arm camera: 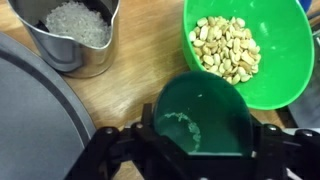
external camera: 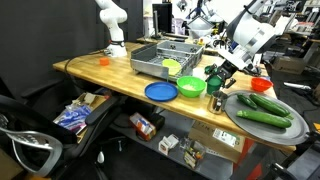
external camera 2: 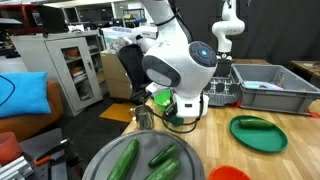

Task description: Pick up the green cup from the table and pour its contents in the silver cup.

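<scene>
The jaws are closed on the small dark-green plastic cup (arm camera: 200,120), just beside the grey metal cup (arm camera: 70,35) of white grains; a lime-green bowl (arm camera: 245,50) of peanuts stands near that metal cup on the wooden bench (arm camera: 150,62).

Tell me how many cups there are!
2. The green cup sits gripped in the fingers; the silver cup stands on the table beside it. Others may hide in the rack.
</scene>
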Controlling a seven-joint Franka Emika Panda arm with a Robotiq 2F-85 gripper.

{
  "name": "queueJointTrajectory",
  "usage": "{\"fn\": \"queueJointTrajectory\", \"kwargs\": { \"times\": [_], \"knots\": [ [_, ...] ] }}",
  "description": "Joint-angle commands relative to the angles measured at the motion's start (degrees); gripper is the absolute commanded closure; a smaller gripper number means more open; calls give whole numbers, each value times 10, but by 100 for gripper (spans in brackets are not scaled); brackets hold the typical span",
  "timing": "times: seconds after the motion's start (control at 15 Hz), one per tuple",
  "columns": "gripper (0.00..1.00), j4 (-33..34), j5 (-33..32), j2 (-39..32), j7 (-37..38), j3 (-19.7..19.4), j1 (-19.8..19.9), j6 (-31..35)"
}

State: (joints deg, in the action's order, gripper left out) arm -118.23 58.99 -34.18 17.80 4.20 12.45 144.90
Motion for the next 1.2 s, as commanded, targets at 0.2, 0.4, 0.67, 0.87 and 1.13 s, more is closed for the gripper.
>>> {"fn": "queueJointTrajectory", "kwargs": {
  "times": [0.2, 0.4, 0.67, 0.87, 1.13],
  "knots": [
    [29, 21, 45, -18, -21, -31, -20, -40],
    [1, 18, 59, -14, -23, -37, -24, -44],
    [0, 10, 73, -4, -32, -43, -26, -47],
    [0, 0, 84, 9, -42, -47, -29, -40],
    [0, -18, 99, 40, -65, -50, -34, -32]
  ]
}}
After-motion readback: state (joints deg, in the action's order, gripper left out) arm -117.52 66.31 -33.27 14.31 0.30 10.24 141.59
